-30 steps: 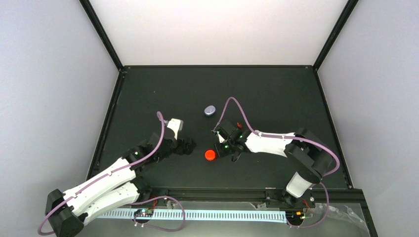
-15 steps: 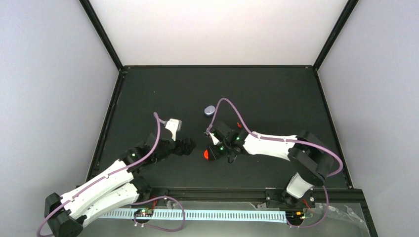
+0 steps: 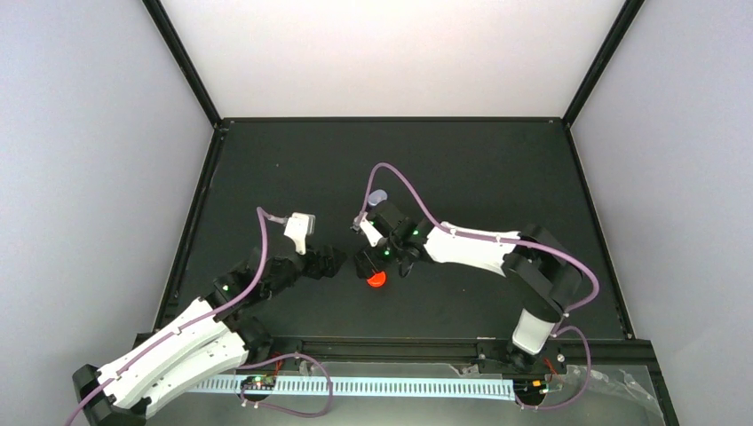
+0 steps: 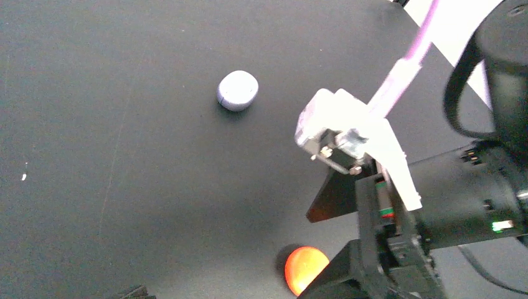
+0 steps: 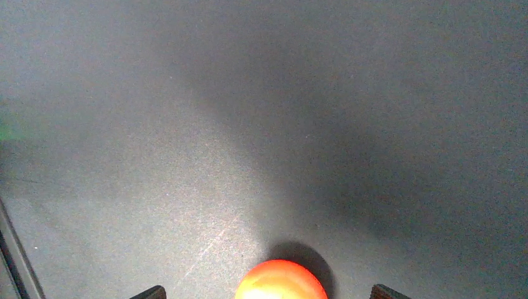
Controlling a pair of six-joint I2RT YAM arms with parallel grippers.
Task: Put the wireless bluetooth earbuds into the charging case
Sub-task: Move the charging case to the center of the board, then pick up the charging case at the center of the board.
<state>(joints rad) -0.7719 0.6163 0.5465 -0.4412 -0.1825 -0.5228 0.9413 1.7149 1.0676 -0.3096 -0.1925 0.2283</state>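
A red-orange pebble-like charging case [image 3: 377, 281] lies shut on the black table. My right gripper [image 3: 367, 264] hovers just over it. In the right wrist view the case [image 5: 280, 283] sits between the two fingertips [image 5: 149, 291], which stand wide apart and clear of its sides, so the gripper [image 5: 268, 294] is open. My left gripper [image 3: 332, 260] is open a little to the left of the case and holds nothing. Only one of its fingertips [image 4: 132, 291] shows in the left wrist view. No earbuds are in view.
A pale purple case [image 4: 237, 90] lies shut further back, partly behind the right arm's cable in the top view [image 3: 380, 196]. The right arm's wrist [image 4: 398, 205] fills the right of the left wrist view. A black frame [image 3: 213, 124] borders the table.
My right gripper has opened wide and shifted left, so it now stands over the red-orange case. The left arm has drawn back slightly to the left. The case has stayed put.
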